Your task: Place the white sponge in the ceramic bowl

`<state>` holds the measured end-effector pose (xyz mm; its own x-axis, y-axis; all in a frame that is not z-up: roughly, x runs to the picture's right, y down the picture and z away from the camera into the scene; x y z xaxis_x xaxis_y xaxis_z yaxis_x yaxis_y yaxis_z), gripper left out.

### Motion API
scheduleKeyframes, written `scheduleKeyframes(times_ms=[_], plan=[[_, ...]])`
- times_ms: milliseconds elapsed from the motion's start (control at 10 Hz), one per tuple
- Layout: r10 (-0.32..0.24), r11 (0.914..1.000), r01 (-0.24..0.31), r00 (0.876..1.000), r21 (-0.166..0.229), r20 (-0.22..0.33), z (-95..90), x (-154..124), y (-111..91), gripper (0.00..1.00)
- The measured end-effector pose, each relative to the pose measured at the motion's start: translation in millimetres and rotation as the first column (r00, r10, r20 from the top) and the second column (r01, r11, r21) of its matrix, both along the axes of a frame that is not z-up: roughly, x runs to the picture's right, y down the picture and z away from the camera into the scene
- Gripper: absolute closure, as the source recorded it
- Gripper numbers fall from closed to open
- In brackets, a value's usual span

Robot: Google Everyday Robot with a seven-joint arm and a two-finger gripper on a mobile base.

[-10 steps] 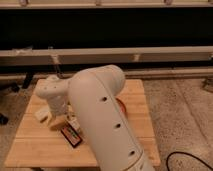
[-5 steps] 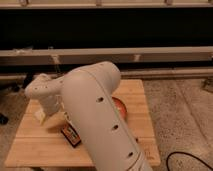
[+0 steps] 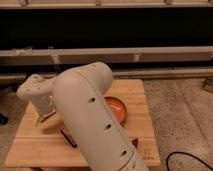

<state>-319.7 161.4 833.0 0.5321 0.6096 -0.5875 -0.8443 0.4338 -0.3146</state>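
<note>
The ceramic bowl (image 3: 119,108) is a shallow orange-red dish on the wooden board (image 3: 140,100), right of centre, and my white arm (image 3: 92,120) hides its left part. My gripper (image 3: 44,118) hangs below the white wrist (image 3: 36,94) over the board's left side. A pale whitish piece (image 3: 40,120) shows at the gripper's tip, probably the white sponge. I cannot tell whether it is held or lying on the board. The gripper is well left of the bowl.
A small dark red object (image 3: 68,137) lies on the board beside the arm, and another dark bit (image 3: 134,143) lies near the front right. A long rail (image 3: 150,54) and a dark wall run behind the board. Speckled floor lies to the right, with a black cable (image 3: 190,159).
The wrist and gripper have shifted a little to the left over the board's left side. The big arm link has swung with them and now covers less of the bowl.
</note>
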Motion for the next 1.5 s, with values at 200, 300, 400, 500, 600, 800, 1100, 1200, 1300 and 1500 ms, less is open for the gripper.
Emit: scheduleKeyframes(times_ms=[200,300,400,500,600,800,1100,1200,1300,1500], plan=[[0.015,0.9998,-0.016,1.000,0.014,0.014,5.4,-17.9,-5.0,0.00],[0.021,0.9996,-0.021,1.000,0.017,0.023,6.1,-24.5,-6.7,0.00],[0.018,0.9997,-0.019,0.999,0.018,0.048,7.4,-32.5,-9.0,0.00],[0.004,0.9998,-0.005,0.997,0.019,0.082,7.1,-38.3,-10.5,0.00],[-0.029,0.9995,0.027,0.990,0.020,0.136,4.2,-48.3,-9.9,0.00],[-0.118,0.9929,0.116,0.954,0.026,0.274,-5.2,-72.7,-5.0,0.00],[-0.265,0.9624,0.264,0.857,0.065,0.443,-6.8,-85.8,-4.6,0.00],[-0.298,0.9515,0.298,0.828,0.078,0.476,-5.9,-88.2,-4.0,0.00],[-0.327,0.9406,0.327,0.802,0.092,0.500,-2.9,-87.9,-5.2,0.00],[-0.374,0.9219,0.368,0.767,0.121,0.522,9.3,-85.7,-7.9,0.00]])
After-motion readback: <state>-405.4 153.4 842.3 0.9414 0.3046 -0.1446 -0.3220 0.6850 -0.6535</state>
